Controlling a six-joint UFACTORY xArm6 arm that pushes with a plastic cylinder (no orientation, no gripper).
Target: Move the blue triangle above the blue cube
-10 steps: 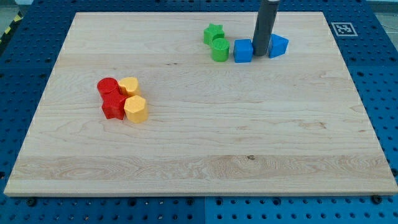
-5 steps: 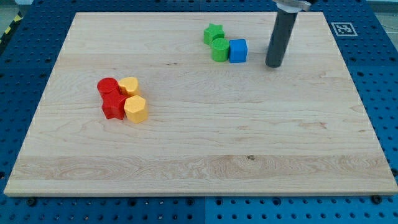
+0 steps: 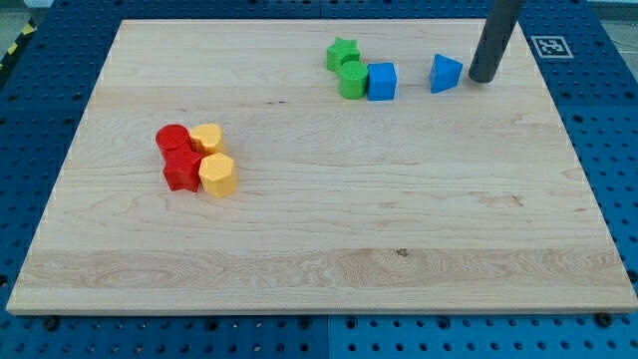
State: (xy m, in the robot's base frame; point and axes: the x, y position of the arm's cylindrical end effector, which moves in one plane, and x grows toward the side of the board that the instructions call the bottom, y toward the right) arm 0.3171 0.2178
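My tip (image 3: 484, 78) rests on the wooden surface (image 3: 329, 229) in the upper right of the frame, just to the right of the blue triangle (image 3: 446, 74). Whether the two touch cannot be told; at most a thin sliver of wood shows between them. The end effector is a plain dark rod (image 3: 495, 38) with nothing that opens or closes, so it holds nothing; it leans slightly, its upper part running out of the top edge of the frame.

The blue triangle lies near the top edge of the surface, with a clear strip of wood between it and the blue cube (image 3: 382, 81) to its left. The two blue blocks sit at about the same height in the frame, the triangle a shade higher.

The blue cube touches a green cylinder (image 3: 352, 80) on its left side, and a green star (image 3: 342, 53) sits just above and to the left of that cylinder, touching it.

Well apart from these, in the left middle of the frame, four blocks are bunched together: a red cylinder (image 3: 172, 139) at the upper left, a yellow heart-like block (image 3: 207, 137) at the upper right, a red star-like block (image 3: 181, 171) at the lower left and a yellow hexagonal block (image 3: 217, 175) at the lower right.

A black-and-white marker (image 3: 550, 46) lies on the blue pegboard (image 3: 608, 120) beyond the upper right corner of the surface.
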